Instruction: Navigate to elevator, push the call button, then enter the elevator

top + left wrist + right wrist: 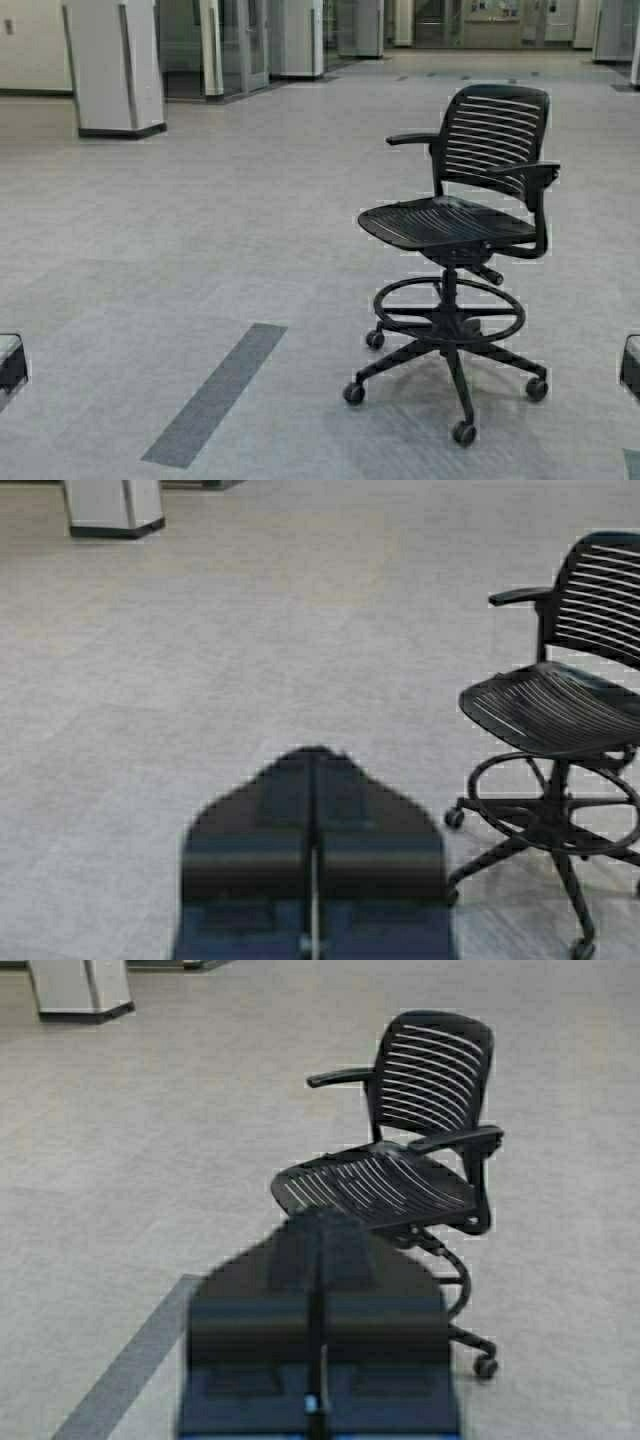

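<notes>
Both grippers sit closest to the cameras. Seen from its own wrist, the left gripper (314, 770) has its two dark fingers pressed together along a thin centre seam, holding nothing; the right gripper (320, 1230) looks the same in its wrist view, fingers together and empty. From the high camera only slivers of the arms show: the left gripper (12, 362) at 8 o'clock on the frame edge, the right gripper (630, 365) at 4 o'clock.

On the pale grey floor (200, 230) a darker grey strip (215, 395) runs diagonally at about 7 o'clock. A black office chair (455, 225), with slatted back and seat, armrests, a round foot ring and a five-caster base, stands at roughly 3 o'clock of the high view, close ahead of the right arm.

Far off at 11 o'clock stands a pale pillar (112, 65) with a dark base, and beside it, toward 12 o'clock, glass-panelled doors (230, 45) in pale frames. Neither the elevator nor the call button can be made out in any view.
</notes>
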